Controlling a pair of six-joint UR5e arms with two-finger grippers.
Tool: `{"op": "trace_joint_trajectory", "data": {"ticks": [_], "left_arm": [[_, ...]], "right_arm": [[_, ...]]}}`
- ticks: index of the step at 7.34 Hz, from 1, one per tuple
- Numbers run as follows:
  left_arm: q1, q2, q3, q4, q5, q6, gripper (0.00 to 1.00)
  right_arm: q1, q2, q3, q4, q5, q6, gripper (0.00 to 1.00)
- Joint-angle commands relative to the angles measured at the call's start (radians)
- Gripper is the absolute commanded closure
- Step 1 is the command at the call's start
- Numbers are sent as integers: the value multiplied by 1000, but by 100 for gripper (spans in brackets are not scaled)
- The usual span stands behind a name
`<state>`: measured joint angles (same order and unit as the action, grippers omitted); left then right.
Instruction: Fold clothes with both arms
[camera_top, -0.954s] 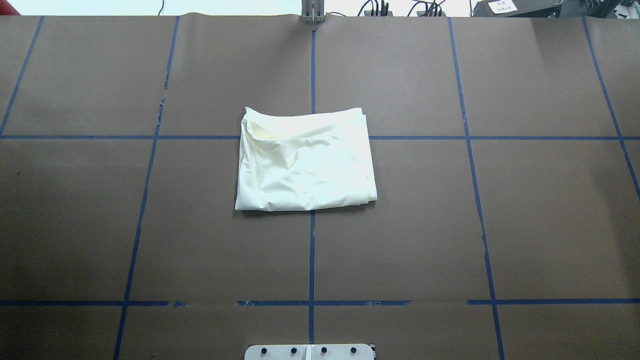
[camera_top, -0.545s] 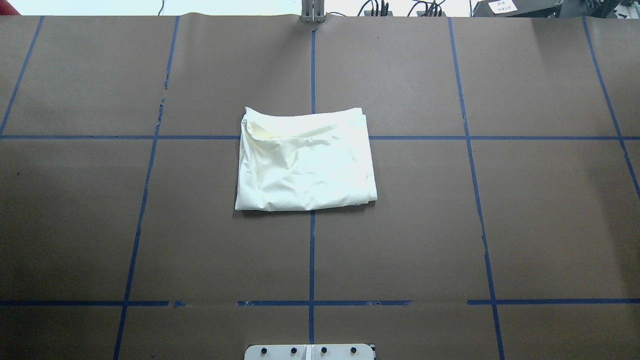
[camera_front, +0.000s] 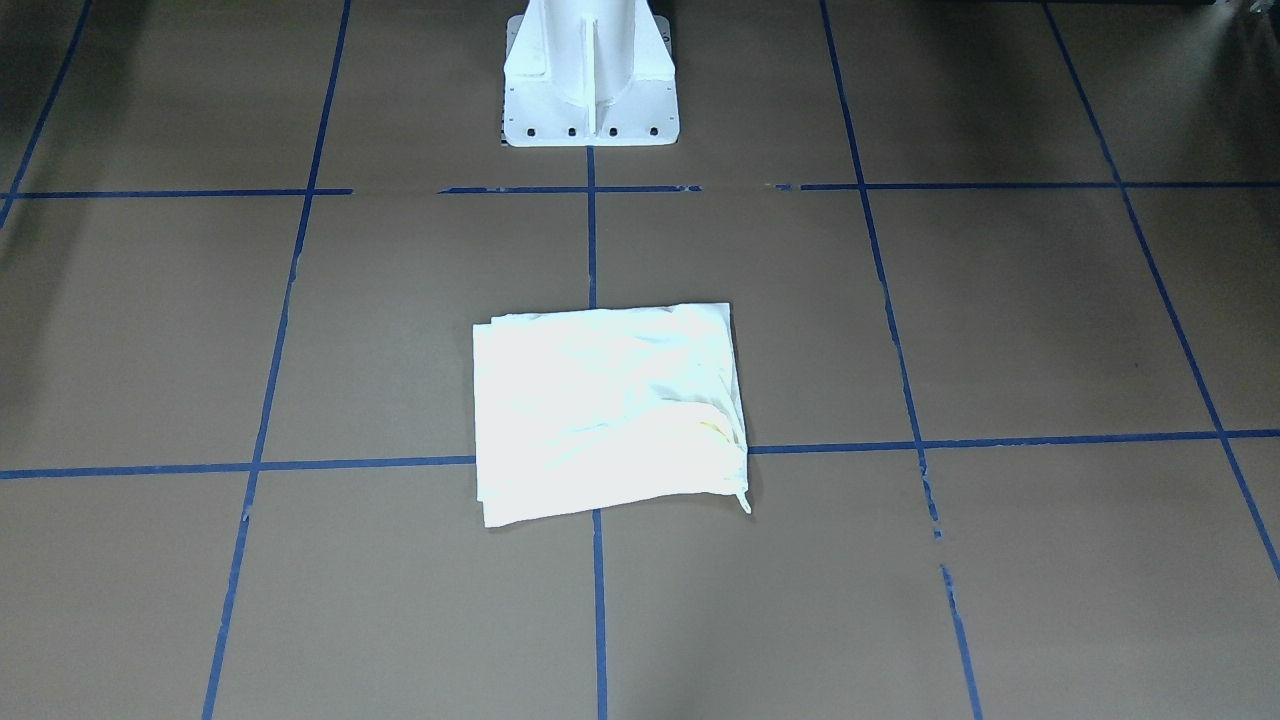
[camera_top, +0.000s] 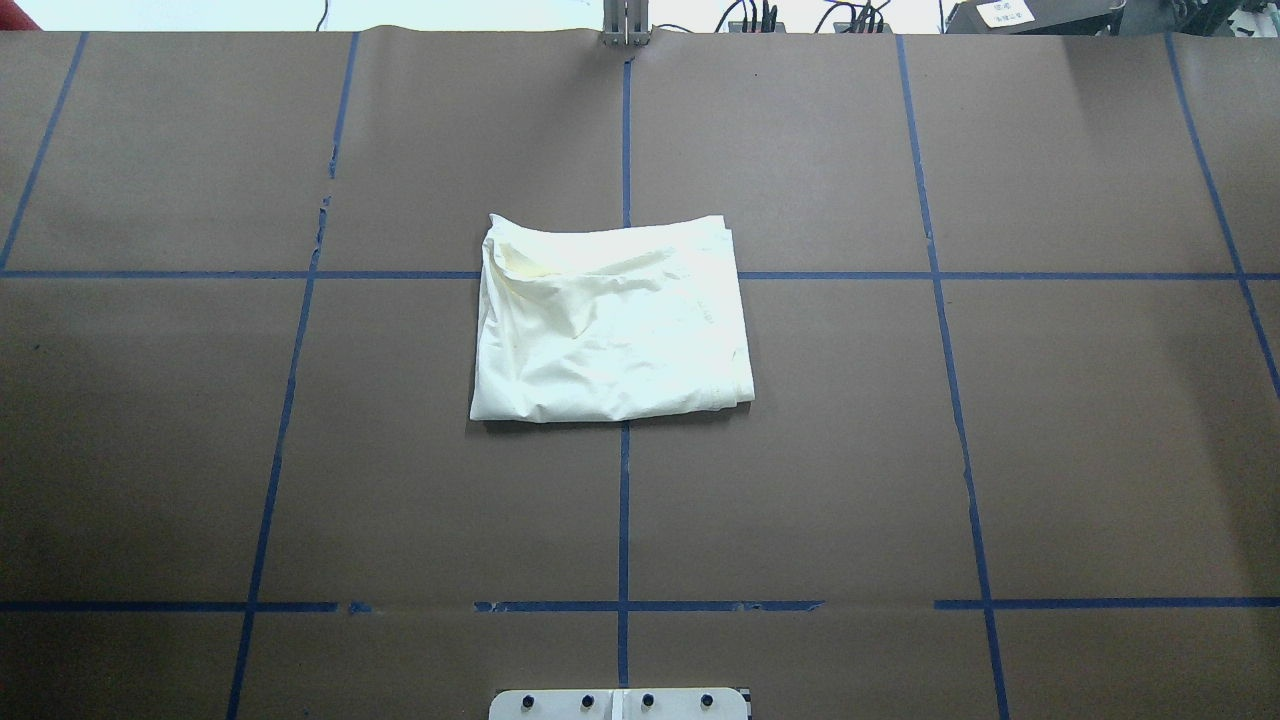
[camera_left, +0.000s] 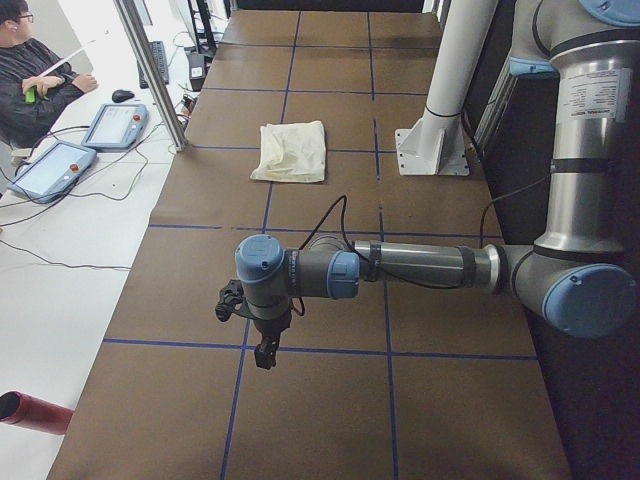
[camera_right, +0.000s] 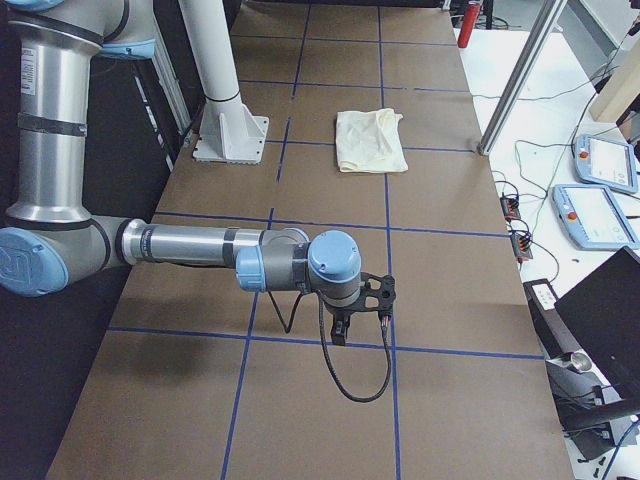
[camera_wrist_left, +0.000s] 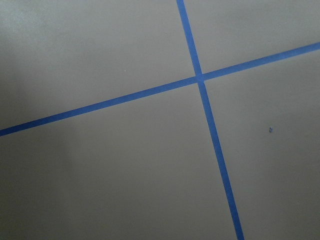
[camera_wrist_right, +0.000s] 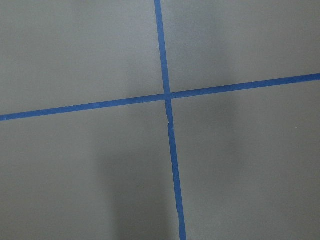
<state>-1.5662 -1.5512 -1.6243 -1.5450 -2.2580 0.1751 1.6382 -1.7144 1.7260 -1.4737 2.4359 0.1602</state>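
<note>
Already folded shirt (camera_top: 612, 320), cream side up.

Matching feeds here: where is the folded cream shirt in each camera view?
Front-facing: shirt at centre, below the pedestal base.
Overhead: shirt at centre, above the pedestal base.
Exterior left: shirt upper middle, left of the pedestal base.
Exterior right: shirt upper middle, right of the pedestal base.
Left wrist: not in it.
Right wrist: not in it.
Shared landmark: the pedestal base.

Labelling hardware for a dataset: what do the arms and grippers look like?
Both the left arm and right arm are silver-grey tubes with light-blue joint caps. A black cable loops along each. The left gripper and right gripper are black.
</note>
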Motion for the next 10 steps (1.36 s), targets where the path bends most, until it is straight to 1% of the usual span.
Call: {"op": "trace_joint_trajectory", "data": {"ticks": [1,3,9,10], "left_arm": [[0,0,3,-4,-2,-147,0],[0,-1,-5,-4,-2,-210,0],[0,-3,-6,-4,-3,-213,0],[0,-1,-6,-6,-40,-212,0]], "right_arm": [[0,1,0,0,3,-1,0],[0,1,-2,0,3,2,0],[-1,2,0,3,3,4,0],[-1,2,0,3,3,4,0]]}}
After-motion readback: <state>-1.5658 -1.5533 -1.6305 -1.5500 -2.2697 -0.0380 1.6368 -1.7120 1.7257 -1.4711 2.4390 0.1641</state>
